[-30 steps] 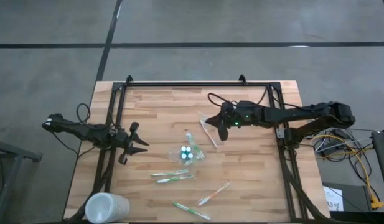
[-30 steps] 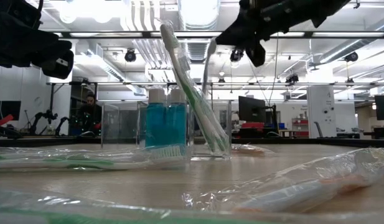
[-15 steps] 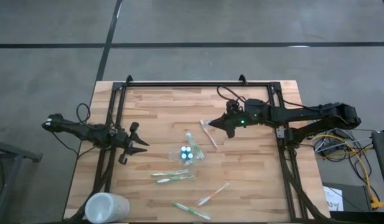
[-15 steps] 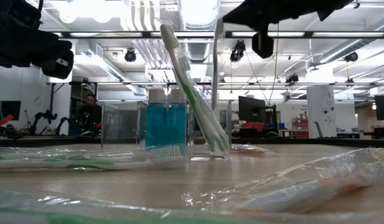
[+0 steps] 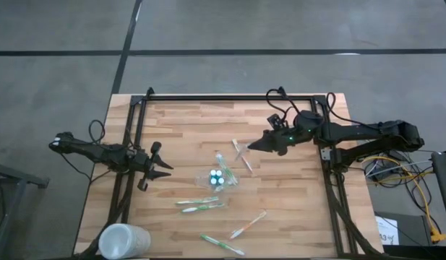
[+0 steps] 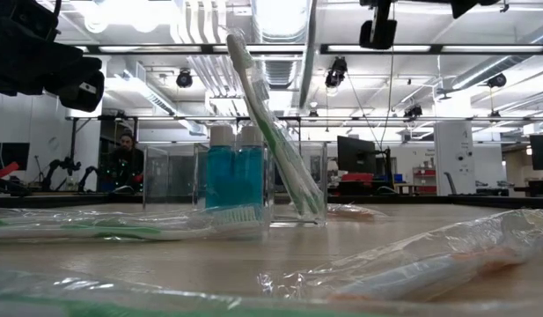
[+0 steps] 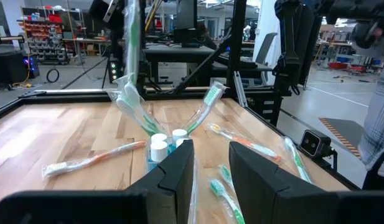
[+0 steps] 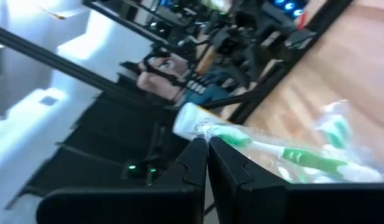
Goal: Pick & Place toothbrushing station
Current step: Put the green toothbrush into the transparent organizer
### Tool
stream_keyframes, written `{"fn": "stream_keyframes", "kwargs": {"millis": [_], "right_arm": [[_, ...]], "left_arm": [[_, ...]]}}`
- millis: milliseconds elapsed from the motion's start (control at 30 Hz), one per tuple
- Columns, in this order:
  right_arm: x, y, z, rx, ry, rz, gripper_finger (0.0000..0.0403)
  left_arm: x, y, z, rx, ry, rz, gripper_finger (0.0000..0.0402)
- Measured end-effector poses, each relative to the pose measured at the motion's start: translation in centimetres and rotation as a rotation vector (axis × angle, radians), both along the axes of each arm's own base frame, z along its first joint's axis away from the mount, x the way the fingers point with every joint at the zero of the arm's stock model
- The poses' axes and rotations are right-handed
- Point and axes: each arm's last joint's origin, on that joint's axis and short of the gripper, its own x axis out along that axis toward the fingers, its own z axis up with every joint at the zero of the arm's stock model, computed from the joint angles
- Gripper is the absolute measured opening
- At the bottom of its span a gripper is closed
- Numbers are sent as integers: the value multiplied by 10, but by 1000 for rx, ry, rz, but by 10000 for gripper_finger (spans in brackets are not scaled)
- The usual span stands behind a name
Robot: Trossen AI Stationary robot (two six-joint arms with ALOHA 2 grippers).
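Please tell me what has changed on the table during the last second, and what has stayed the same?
The right tool, shut on a wrapped toothbrush, drew back toward the table's right side and rose, tilting the brush more upright. The left tool, the holder with its blue tubes, the loose toothbrushes and the white cup stayed put.

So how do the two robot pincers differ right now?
The right pincer is shut on a wrapped toothbrush, lifted above the table beside the holder. The left pincer stands open and empty, waiting near the table's left edge. Both are dark and two-fingered.
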Motion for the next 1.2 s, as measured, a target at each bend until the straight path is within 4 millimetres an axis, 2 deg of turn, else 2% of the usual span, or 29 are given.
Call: {"fn": "stream_keyframes", "kwargs": {"millis": [233, 700, 1200], "right_arm": [[5, 9, -2, 53, 3, 56, 8], [12, 42, -8, 152, 48, 184, 8], [35, 49, -39, 141, 168, 160, 8]], "left_arm": [[0, 0, 0, 0, 0, 0, 108], [0, 0, 0, 0, 0, 0, 108], [0, 0, 0, 0, 0, 0, 108]]}}
